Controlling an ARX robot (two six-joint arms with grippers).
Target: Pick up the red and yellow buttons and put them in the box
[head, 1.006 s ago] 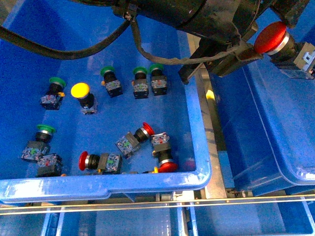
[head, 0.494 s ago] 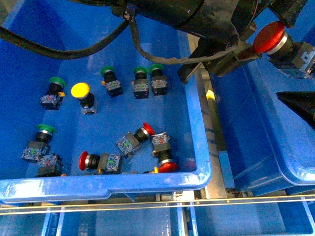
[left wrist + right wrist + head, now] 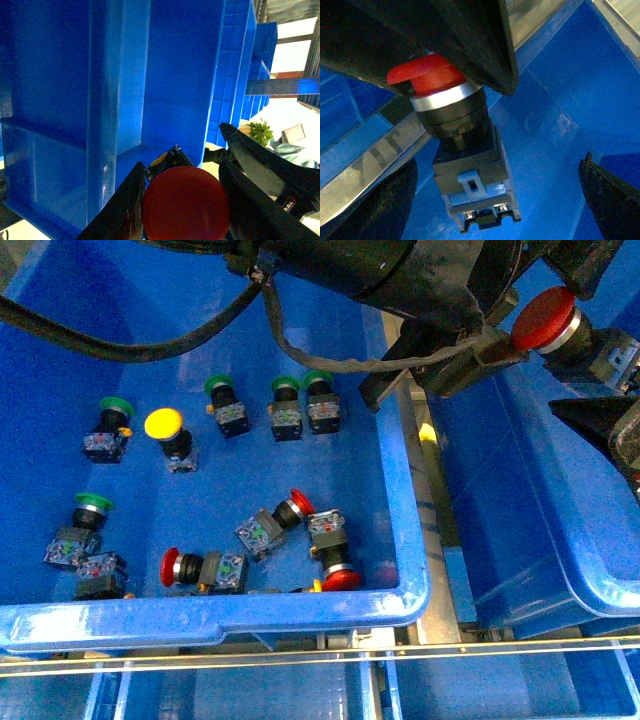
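Observation:
My left gripper is shut on a red button by its cap and holds it in the air above the box, the deep blue bin with two rims on the right. In the left wrist view the red cap sits between the two dark fingers. My right gripper is open, just below the held button's black body; one of its fingers shows at the right edge. A yellow button and three red buttons lie in the left bin.
The left bin is a single-rim blue bin with a notched front rim. It also holds several green-capped buttons. A metal rail runs between the two bins. Black cables hang over the left bin's back.
My right gripper's finger has come into view from the right, under the held button. My left gripper has kept the red button almost still.

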